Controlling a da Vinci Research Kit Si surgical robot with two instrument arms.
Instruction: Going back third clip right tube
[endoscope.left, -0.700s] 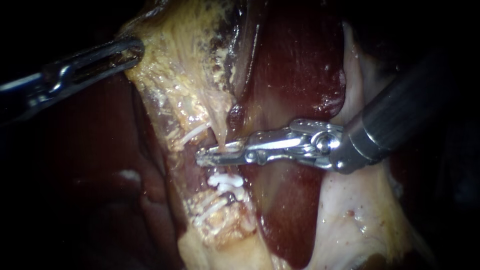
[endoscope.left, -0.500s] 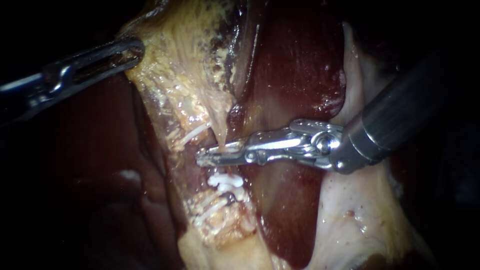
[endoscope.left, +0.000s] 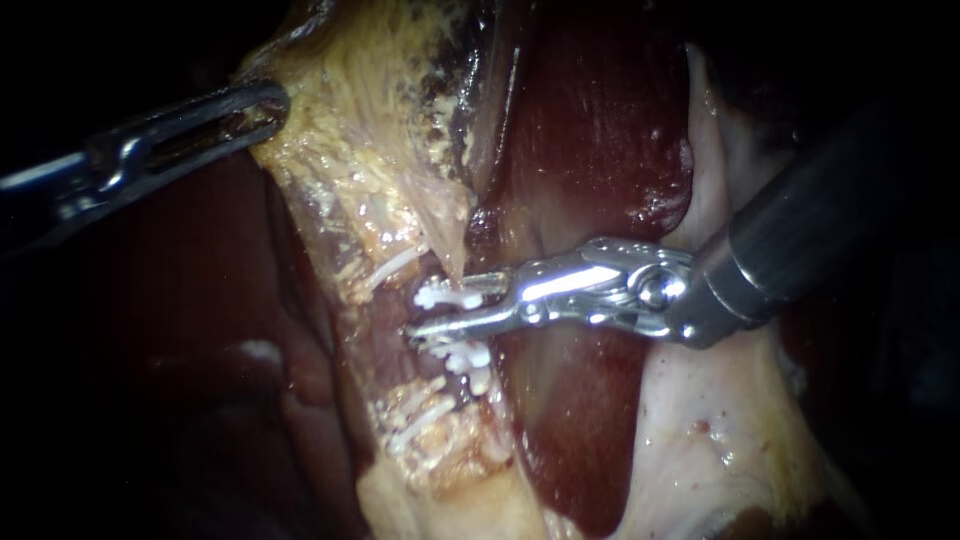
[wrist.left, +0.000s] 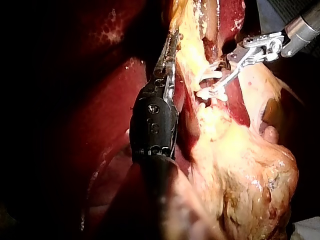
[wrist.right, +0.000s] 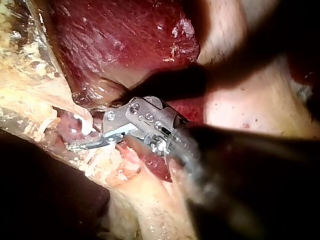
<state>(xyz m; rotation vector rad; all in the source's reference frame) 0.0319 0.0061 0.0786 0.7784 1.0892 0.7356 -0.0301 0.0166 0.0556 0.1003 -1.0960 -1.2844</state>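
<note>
**A:** status on the right tube?

**B:** reads as the back-off step. The clip looks seated, and the applier is not yet clear of it.

**A:** scene, big to small.

**B:** The liver (endoscope.left: 590, 130) is dark red, smooth and wet, and fills the middle. The fatty tissue (endoscope.left: 360, 130) is a yellow, granular, stringy sheet stretched toward upper left. The pale membrane (endoscope.left: 700, 430) at lower right is glossy and soft-looking.

**A:** instruments?

**B:** The right instrument (endoscope.left: 445, 308) has a dark matte shaft and a polished steel end effector. Its jaws stand a narrow gap apart and grip nothing; they straddle the clip. The left instrument (endoscope.left: 262, 102) has a slim steel end effector closed on the edge of the fatty tissue, pulling it taut.

**A:** tube and clips?

**B:** The right tube (endoscope.left: 450, 245) is a thin, slick tan strand that tapers down into the gap between the jaws. The third clip (endoscope.left: 440, 297) is white, plastic-looking and toothed. It sits crosswise on the tube, between the jaws. The lower clips (endoscope.left: 462, 357), same white type, sit just under the lower jaw on the same line.

**A:** next move?

**B:** My call is to pull straight back along the shaft axis with the jaws apart. The lower jaw lies close to the lower clips, so no dip and no twist. The risk is snagging a clip or dragging the tube. The left side should hold tension meanwhile.
</note>
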